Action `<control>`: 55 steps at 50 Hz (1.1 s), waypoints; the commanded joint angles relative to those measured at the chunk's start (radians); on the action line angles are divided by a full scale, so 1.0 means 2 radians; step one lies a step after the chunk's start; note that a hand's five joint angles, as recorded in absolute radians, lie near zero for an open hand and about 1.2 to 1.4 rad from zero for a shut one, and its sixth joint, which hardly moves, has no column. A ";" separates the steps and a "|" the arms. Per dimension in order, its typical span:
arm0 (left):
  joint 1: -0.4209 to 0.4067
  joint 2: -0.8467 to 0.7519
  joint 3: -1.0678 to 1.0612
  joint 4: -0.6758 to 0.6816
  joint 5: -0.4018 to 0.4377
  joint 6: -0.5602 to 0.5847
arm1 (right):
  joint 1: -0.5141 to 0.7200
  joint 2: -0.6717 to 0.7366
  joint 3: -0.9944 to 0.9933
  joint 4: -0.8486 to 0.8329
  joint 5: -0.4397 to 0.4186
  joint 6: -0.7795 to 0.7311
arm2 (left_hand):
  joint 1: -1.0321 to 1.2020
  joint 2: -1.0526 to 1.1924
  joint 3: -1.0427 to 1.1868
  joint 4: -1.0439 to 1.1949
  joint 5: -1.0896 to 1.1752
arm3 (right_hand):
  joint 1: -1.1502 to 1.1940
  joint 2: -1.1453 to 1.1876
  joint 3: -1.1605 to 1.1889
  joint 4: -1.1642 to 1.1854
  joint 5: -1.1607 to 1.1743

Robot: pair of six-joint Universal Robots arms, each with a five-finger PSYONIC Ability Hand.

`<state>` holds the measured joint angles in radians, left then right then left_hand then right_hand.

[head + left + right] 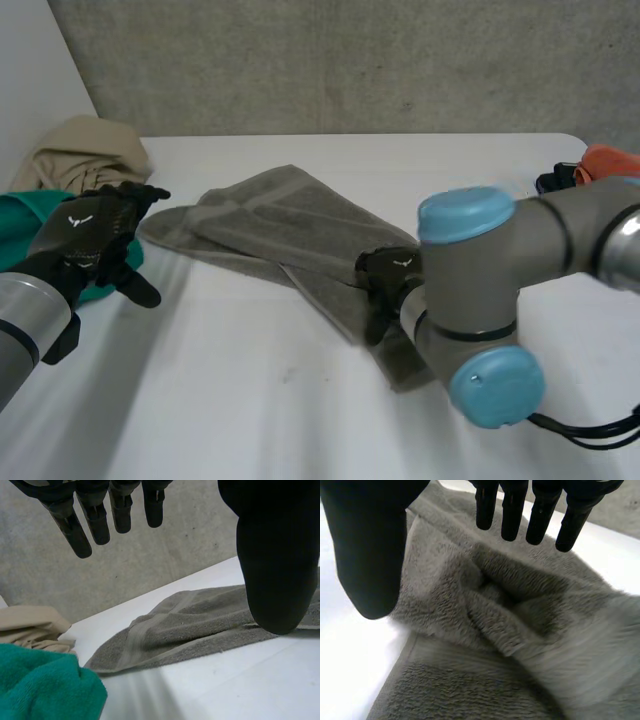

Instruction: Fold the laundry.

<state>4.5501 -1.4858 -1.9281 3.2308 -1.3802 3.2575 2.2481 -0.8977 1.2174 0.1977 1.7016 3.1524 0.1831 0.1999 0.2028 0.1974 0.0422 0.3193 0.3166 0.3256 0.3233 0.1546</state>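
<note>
Towel [270, 225], grey and rumpled, lies on the white surface [230, 400], bunched beneath the right hand [370, 545], whose fingers hang straight and spread over it. The left hand [90, 240] hovers relaxed, holding nothing, the towel's end beyond its fingertips, a teal cloth [40, 685] beside it.

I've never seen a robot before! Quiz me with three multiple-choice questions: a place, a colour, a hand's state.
1. Where is the beige cloth? A) far left corner of the table B) table's middle C) table's right edge
2. What colour is the cloth beside it? A) orange B) green C) white
3. How is the left robot hand? A) gripping cloth B) open C) fisted
Answers: A, it lies left of the grey towel; B, the green cloth touches it; B, its fingers are straight, holding nothing.
</note>
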 commanded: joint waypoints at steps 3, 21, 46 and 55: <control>0.010 -0.006 -0.001 0.002 0.001 0.002 | 0.020 0.045 -0.010 -0.047 0.008 0.020 | -0.004 -0.013 -0.014 -0.011 -0.021 | 0.114 0.115 0.111 0.112 0.109; 0.001 -0.085 0.038 0.062 0.000 0.003 | 0.013 -0.135 0.044 -0.081 -0.022 -0.087 | -0.004 -0.013 -0.014 -0.011 -0.021 | 0.538 0.540 0.535 0.536 0.534; -0.130 -0.257 0.134 0.026 -0.094 -0.032 | 0.031 -0.234 0.029 -0.045 -0.049 -0.147 | 0.099 0.090 0.089 0.092 0.082 | 0.538 0.540 0.535 0.536 0.534; -0.072 -0.152 0.078 0.022 -0.154 -0.046 | 0.024 -0.218 0.023 -0.044 -0.048 -0.165 | -0.004 -0.013 -0.014 -0.011 -0.021 | 0.538 0.540 0.535 0.536 0.534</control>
<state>4.3212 -1.9383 -1.6855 3.2773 -1.6347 3.1789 2.3008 -1.3497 1.2723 0.1078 1.6074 2.8443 0.2619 0.2577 0.2554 0.2509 0.0742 1.0811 1.1453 1.1826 1.1937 0.9771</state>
